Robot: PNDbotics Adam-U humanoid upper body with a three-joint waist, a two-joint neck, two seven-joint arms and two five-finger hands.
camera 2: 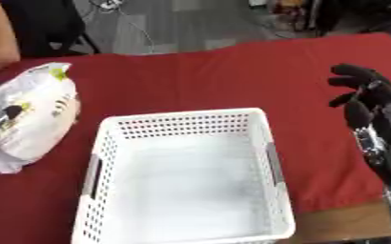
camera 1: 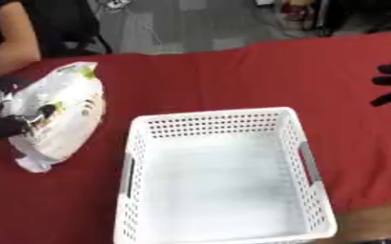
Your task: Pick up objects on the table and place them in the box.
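The left hand (camera 1: pixel 5 125) is curling its dark fingers onto the near flank of a white snack bag (camera 1: pixel 58 112), and it appears to be pinching the film there, though the contact is partly lost at the edge of the view. The bag is lying on its side on the red tablecloth (camera 1: pixel 232 76), just left of the white perforated basket (camera 1: pixel 140 138), which is standing empty and apart from the bag. The bag is looking puffy and crinkled, so it is probably light, soft and air-filled, with slick film that could be slipping under the fingers and contents that might crush. A hold across the middle of its body, or on the gathered seam at an end, is seeming the safer choice. The right hand (camera 2: pixel 364 93) is hovering over the cloth well to the right of the basket, its fingers relaxed and spread, holding nothing.
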